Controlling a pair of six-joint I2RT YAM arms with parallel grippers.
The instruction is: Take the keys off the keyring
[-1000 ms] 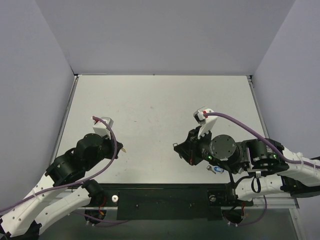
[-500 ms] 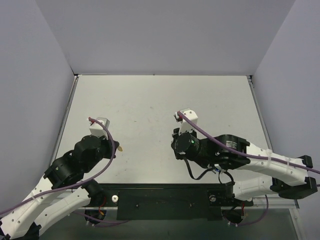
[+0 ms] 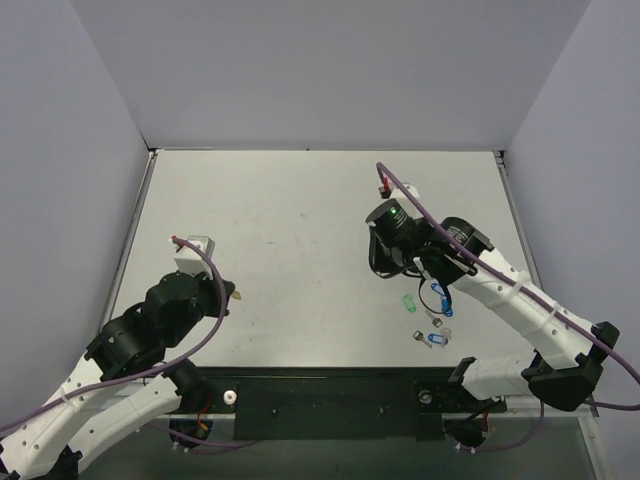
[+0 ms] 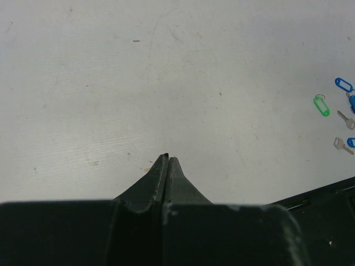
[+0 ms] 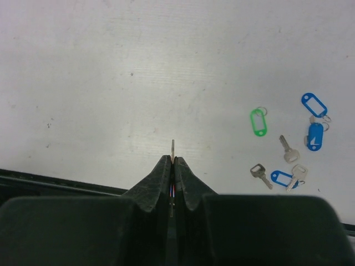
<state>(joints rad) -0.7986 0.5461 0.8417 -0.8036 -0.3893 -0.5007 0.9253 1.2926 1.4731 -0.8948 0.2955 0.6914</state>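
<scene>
Keys – small silver metal ones – are seen lying loose on the white table top, just right of and below an oval green plastic key tag. Blue plastic tags are scattered right of the green tag. A tiny silver wire ring is attached at the green tag's top end. Right gripper is pressed together left of the green tag, pinching a thin silver metal sliver — key or keyring cannot be told. Left gripper is placed far left of the green tag, fingers pressed together. A yellowish speck is seen at its tip from above; whether it is held cannot be told.
</scene>
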